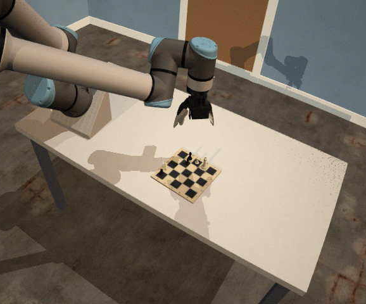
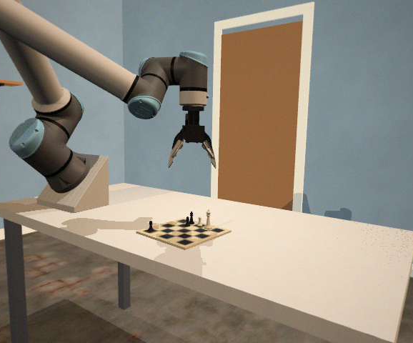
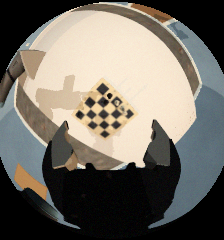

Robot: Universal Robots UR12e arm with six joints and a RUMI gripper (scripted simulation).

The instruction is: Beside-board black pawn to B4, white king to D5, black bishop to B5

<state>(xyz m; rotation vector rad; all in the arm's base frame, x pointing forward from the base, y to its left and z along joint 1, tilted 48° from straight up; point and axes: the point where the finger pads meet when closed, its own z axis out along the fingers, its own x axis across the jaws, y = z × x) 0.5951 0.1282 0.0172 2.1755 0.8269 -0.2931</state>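
A small chessboard (image 1: 185, 175) lies near the middle of the white table; it also shows in the exterior view (image 2: 183, 232) and the wrist view (image 3: 105, 108). At its far side stand a tall black piece (image 1: 189, 156), a black pawn (image 1: 187, 161), a small white piece (image 1: 196, 161) and the white king (image 1: 204, 162). Another black pawn (image 1: 160, 172) stands at the board's left corner. All look upright. The square labels are too small to read. My gripper (image 1: 194, 122) hangs high above the table behind the board, open and empty.
The arm's wedge base (image 1: 88, 119) stands on the table's far left corner. A pale small piece seems to stand at the board's left edge. The table's front edge runs close below the board.
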